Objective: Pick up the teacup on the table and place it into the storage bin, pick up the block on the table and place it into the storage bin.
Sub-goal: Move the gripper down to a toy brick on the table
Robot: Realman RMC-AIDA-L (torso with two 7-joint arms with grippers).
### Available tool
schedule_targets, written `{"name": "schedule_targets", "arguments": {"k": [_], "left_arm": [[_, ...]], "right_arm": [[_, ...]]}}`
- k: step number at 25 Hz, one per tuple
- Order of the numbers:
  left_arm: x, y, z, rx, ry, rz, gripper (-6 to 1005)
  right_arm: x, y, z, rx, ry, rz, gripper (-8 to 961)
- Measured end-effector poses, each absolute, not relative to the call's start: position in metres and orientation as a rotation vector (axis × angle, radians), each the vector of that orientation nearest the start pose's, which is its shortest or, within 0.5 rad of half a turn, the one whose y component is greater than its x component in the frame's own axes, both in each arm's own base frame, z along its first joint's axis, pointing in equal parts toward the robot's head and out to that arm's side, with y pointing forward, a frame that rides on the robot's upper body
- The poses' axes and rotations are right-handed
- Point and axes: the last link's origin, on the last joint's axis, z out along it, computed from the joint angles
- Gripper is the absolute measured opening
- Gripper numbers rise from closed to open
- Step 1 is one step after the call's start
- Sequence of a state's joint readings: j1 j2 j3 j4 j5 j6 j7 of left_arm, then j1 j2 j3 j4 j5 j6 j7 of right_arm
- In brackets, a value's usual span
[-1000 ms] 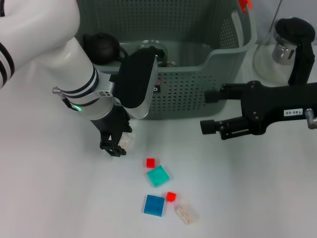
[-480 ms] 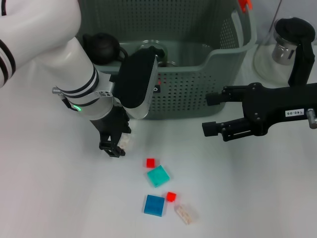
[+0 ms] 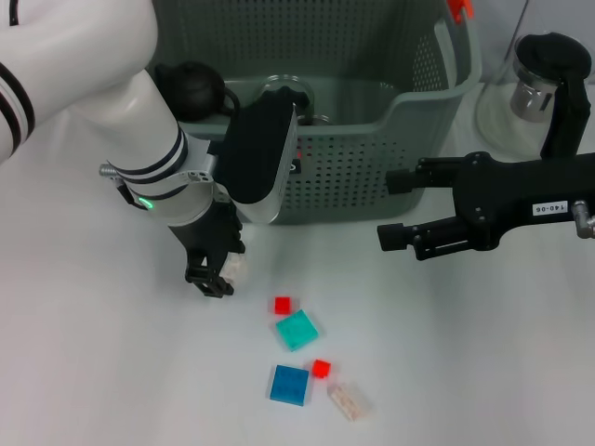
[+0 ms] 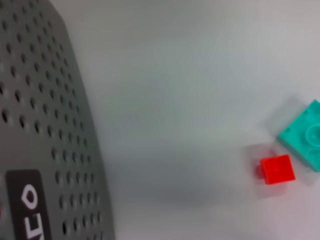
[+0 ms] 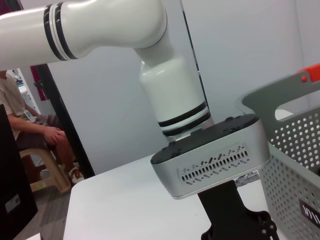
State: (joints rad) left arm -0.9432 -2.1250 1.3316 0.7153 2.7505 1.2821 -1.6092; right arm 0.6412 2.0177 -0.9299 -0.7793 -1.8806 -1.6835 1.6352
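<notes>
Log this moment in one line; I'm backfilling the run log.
left end effector: shut on translucent clear block, on table | right end effector: open, idle | grey-green perforated storage bin

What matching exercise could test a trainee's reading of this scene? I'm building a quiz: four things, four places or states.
Things:
1. left gripper
2. right gripper
3. blue block
4. storage bin

Places or states:
A. nearest the table's front edge
B. down at the table, around a clear block
C. behind all the blocks
D. open, raised beside the bin

Pairs: 1-B, 2-D, 3-A, 4-C
</notes>
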Motion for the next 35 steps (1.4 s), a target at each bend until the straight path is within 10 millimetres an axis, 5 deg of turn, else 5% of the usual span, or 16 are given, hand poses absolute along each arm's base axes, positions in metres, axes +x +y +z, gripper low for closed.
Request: {"name": "schedule_targets", "arguments": {"k": [35], "left_arm": [[-0.1883, 0.3987, -0.0681, -2.926, 0.320, 0.921, 592]], "right_arm": [[0.1936, 0.3475, 0.0129, -2.998, 0.535, 0.699, 941]]}}
